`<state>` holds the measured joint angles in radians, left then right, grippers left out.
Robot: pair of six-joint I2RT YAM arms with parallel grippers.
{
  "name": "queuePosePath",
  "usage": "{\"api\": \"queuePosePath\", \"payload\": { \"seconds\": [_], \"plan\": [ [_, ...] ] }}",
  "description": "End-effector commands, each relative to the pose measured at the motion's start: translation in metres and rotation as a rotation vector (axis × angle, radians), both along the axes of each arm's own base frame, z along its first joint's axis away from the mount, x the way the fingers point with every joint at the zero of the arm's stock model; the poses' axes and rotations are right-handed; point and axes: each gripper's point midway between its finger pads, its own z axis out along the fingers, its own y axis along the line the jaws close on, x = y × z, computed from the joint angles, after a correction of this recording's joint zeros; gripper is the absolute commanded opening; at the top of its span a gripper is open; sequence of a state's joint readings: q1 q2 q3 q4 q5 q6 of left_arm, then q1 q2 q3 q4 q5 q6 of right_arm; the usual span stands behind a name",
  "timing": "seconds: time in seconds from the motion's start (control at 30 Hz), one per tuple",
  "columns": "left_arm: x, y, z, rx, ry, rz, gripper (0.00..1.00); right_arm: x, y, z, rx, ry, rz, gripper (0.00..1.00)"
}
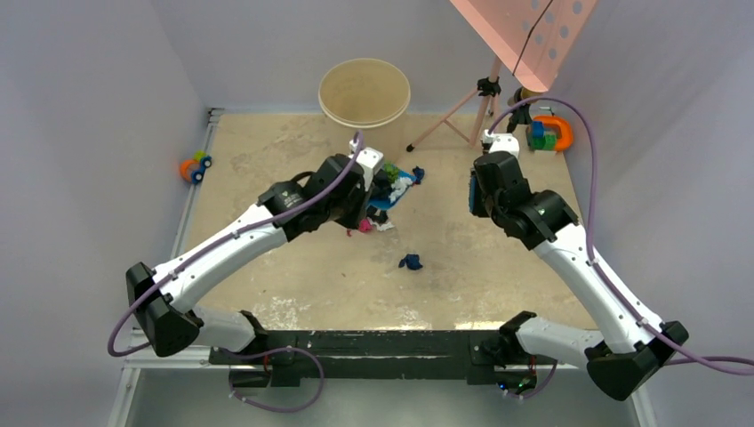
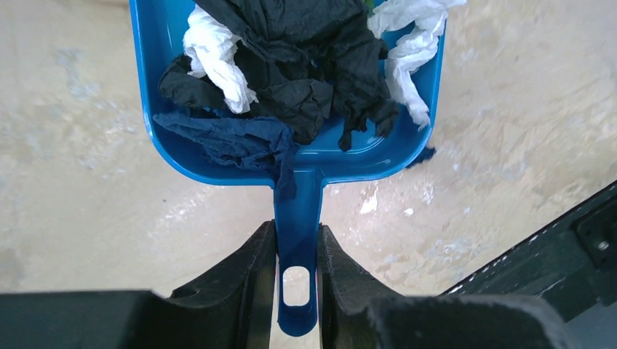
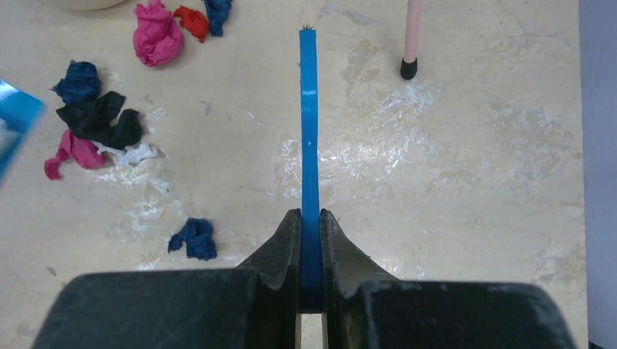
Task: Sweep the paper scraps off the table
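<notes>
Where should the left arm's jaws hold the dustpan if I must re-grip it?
On the narrow handle, coming from its tail end behind the dustpan, jaws on its two sides, as the left gripper has it now. The pan is too wide for the jaws and loaded with paper scraps; the handle grip likely keeps it level.

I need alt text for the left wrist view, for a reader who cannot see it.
The left gripper is shut on the handle of a blue dustpan that holds black, white and dark blue paper scraps; the beige table lies beneath.
</notes>
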<state>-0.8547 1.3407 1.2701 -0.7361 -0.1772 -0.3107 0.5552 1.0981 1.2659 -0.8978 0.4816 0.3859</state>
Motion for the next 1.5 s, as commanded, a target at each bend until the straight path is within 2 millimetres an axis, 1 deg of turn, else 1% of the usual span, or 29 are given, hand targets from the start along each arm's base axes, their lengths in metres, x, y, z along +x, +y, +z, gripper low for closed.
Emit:
{"api": "queuePosePath", "payload": {
  "seconds": [0.0,0.13,0.23,0.37,0.4,0.43,0.47,0.57,0.6,0.7,0.77,0.83,0.87,0.97,1.13,1.17,1.2,1.33,1.4,1.47],
  "plan": [
    [0.015,0.020,0.047,0.039,-0.034,0.031,0.00,0.001,-0.004,0.007,0.033,-0.050,-0.037,0.00],
    [0.035,0.027,0.086,0.009,-0.054,0.032,0.00,0.000,0.001,0.003,0.051,-0.043,-0.018,0.00],
    [0.058,0.033,0.118,-0.012,-0.079,0.056,0.00,-0.002,0.003,0.003,0.061,-0.038,-0.005,0.00],
    [0.093,0.023,0.149,-0.051,-0.095,0.048,0.00,-0.005,0.000,0.009,0.066,-0.057,-0.008,0.00],
    [0.101,0.019,0.153,-0.068,-0.088,0.043,0.00,-0.006,-0.001,0.011,0.068,-0.062,-0.008,0.00],
    [0.115,0.013,0.158,-0.090,-0.088,0.044,0.00,-0.007,-0.002,0.011,0.069,-0.064,-0.010,0.00],
    [0.119,0.010,0.156,-0.112,-0.064,0.039,0.00,-0.008,-0.002,0.012,0.071,-0.065,-0.009,0.00],
    [0.146,0.000,0.154,-0.223,-0.014,0.047,0.00,-0.012,-0.004,0.010,0.079,-0.062,-0.013,0.00],
    [0.155,-0.003,0.148,-0.271,0.019,0.056,0.00,-0.013,-0.004,0.010,0.084,-0.061,-0.013,0.00],
    [0.175,-0.011,0.143,-0.458,0.106,0.069,0.00,-0.017,-0.003,0.007,0.105,-0.058,-0.009,0.00],
    [0.190,-0.019,0.146,-0.589,0.148,0.063,0.00,-0.019,-0.001,0.005,0.118,-0.056,-0.001,0.00],
    [0.200,-0.025,0.147,-0.714,0.229,0.074,0.00,-0.019,0.001,0.004,0.127,-0.052,0.005,0.00],
    [0.206,-0.025,0.148,-0.772,0.266,0.082,0.00,-0.019,0.002,0.004,0.130,-0.051,0.005,0.00],
    [0.214,-0.030,0.159,-0.966,0.363,0.056,0.00,-0.019,0.004,0.006,0.143,-0.051,0.011,0.00],
    [0.224,-0.026,0.183,-1.231,0.458,0.028,0.00,-0.019,0.006,0.004,0.149,-0.046,0.016,0.00],
    [0.224,-0.026,0.190,-1.273,0.464,0.000,0.00,-0.019,0.006,0.003,0.150,-0.045,0.018,0.00],
    [0.226,-0.026,0.191,-1.314,0.499,-0.002,0.00,-0.019,0.007,0.002,0.151,-0.040,0.021,0.00],
    [0.228,-0.023,0.211,-1.491,0.553,-0.054,0.00,-0.018,0.011,-0.002,0.158,-0.026,0.029,0.00],
    [0.227,-0.020,0.219,-1.542,0.566,-0.072,0.00,-0.018,0.013,-0.003,0.163,-0.020,0.034,0.00],
    [0.227,-0.018,0.221,-1.581,0.585,-0.062,0.00,-0.017,0.014,-0.004,0.165,-0.017,0.036,0.00]
  ]
}}
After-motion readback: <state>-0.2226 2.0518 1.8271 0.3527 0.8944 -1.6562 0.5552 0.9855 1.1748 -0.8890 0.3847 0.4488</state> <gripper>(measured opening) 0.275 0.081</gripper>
